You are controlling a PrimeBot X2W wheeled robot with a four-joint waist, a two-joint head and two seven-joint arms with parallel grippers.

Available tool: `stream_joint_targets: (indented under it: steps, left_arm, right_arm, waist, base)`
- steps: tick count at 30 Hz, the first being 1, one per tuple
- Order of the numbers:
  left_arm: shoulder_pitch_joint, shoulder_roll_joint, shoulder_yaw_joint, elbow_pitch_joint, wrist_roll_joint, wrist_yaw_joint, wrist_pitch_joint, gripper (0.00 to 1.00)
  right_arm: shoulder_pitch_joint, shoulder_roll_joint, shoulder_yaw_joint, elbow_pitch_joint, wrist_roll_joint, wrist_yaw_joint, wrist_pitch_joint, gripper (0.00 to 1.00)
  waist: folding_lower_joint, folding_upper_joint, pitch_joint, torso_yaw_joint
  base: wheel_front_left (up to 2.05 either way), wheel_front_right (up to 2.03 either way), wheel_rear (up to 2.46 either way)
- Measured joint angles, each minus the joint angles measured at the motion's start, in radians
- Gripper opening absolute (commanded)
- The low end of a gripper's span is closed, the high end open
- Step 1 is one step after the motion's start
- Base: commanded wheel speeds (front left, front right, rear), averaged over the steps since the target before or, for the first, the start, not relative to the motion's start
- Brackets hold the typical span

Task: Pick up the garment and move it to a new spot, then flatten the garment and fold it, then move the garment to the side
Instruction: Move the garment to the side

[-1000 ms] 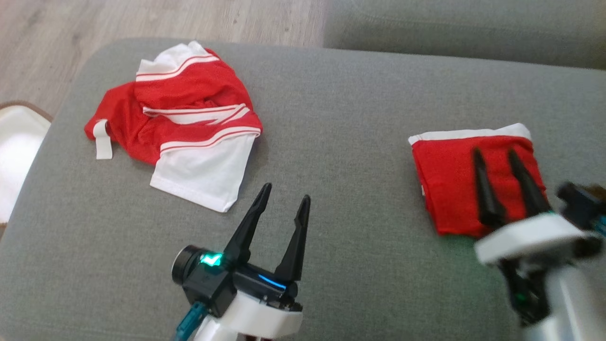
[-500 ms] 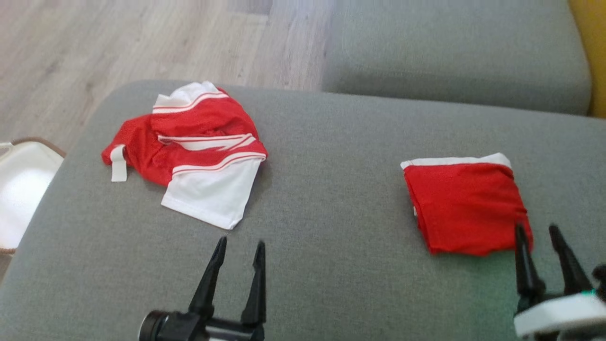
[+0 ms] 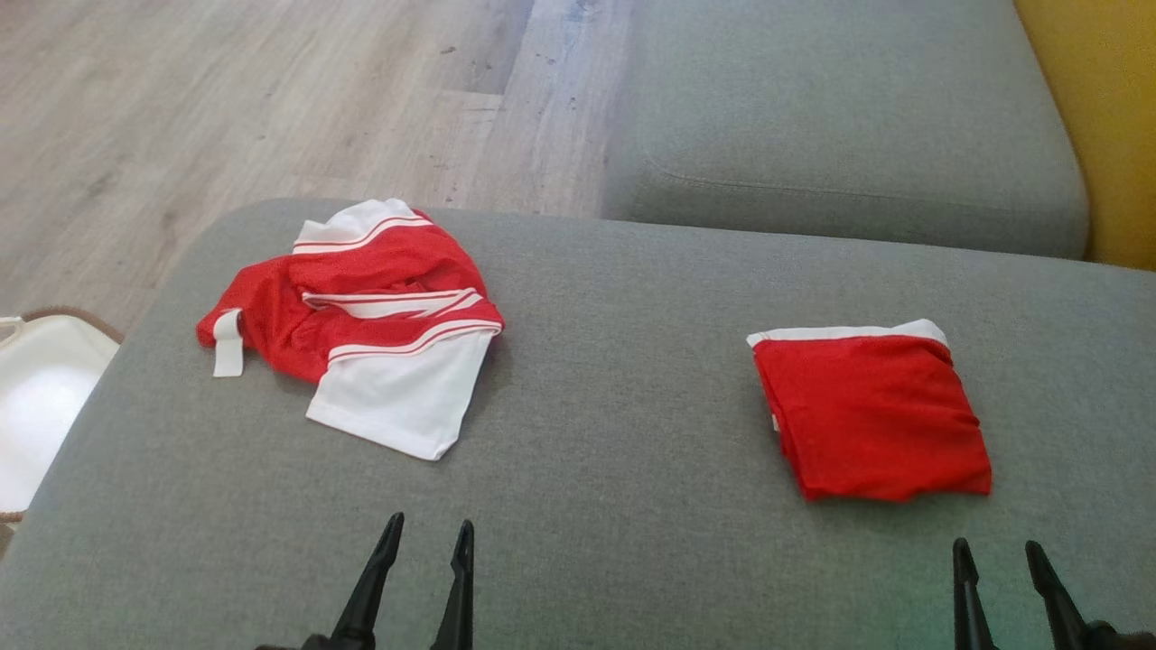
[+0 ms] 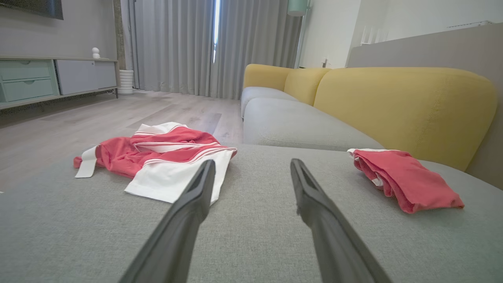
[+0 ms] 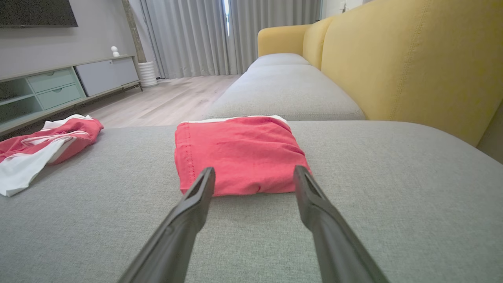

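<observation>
While both claws sit low at the near edge of the big grey cushion (image 3: 614, 424), the folded red garment (image 3: 871, 415) lies flat on the right part of that cushion. It is a neat red square with a thin white strip along its far edge.

The right claw (image 3: 995, 546) is on the robot's side of the garment and points at it. A strip of bare grey shows between the tips and the red cloth, so they do not touch. From the right wrist, the garment lies straight ahead, just past the tips. The claw's two dark fingers are spread apart, and it holds nothing.

The left claw (image 3: 431, 524) is well apart from the folded garment, which lies ahead and off to its right. Its two fingers are spread apart too, and nothing is between them.

A crumpled red and white garment (image 3: 379, 316) lies in a heap on the far left part of the cushion. Its white part points toward the robot. That white corner is near the left claw's tips but does not touch them. A small white tab sticks out at the heap's left end. The two garments are well apart, with bare grey cushion between them.

Past the cushion is a second grey seat (image 3: 840, 135) with a yellow back (image 3: 1106, 117) on its right. A wood floor (image 3: 226, 99) lies to the far left. A white thing (image 3: 36, 397) sits on the floor just beside the cushion's left edge.
</observation>
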Motion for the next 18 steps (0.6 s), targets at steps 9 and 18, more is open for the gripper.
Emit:
stream_joint_targets:
  steps: [9, 18]
  left_arm:
    - [-0.001, -0.003, 0.011, 0.003, 0.002, -0.009, 0.0, 1.0]
    - [-0.002, -0.005, 0.028, -0.012, 0.014, -0.009, 0.0, 1.0]
  right_arm:
    - [0.001, 0.003, 0.026, -0.033, -0.024, 0.0, 0.0, 1.0]
    - [0.001, 0.0, 0.056, -0.041, -0.024, 0.0, 0.0, 1.0]
  waist:
    - [0.0001, 0.0, 0.01, -0.023]
    - [0.0001, 0.0, -0.001, -0.033]
  base:
    - [0.0, 0.0, 0.0]
    - [0.0, 0.0, 0.0]
